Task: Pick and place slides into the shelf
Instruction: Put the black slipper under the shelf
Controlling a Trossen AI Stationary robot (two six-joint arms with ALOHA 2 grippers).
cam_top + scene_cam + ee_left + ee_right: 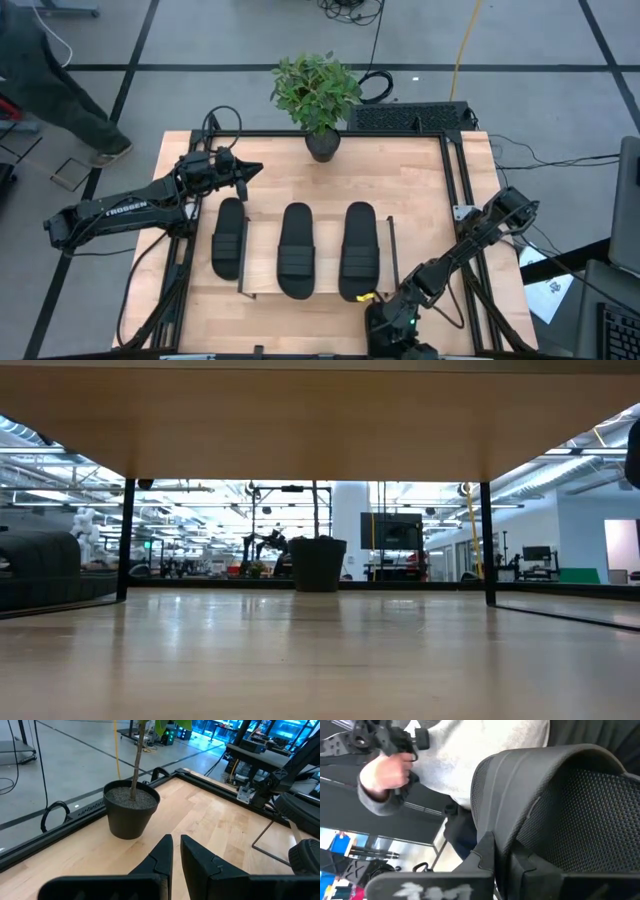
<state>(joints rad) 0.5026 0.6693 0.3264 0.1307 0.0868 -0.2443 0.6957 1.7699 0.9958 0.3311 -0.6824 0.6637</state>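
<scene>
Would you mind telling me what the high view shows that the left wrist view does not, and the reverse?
Only the high view shows three slides: one on the table beside the shelf, and two on it, plus the right gripper at the table's near edge. Only the left wrist view shows the soil in the pot and the left gripper's nearly shut fingers up close. Both show the potted plant, the table and the left gripper.

Matte black ribbed slip-on slides [297, 250] on light smooth wood shelf board [265, 280]; pale, faintly glossy wooden desk [400, 175].
</scene>
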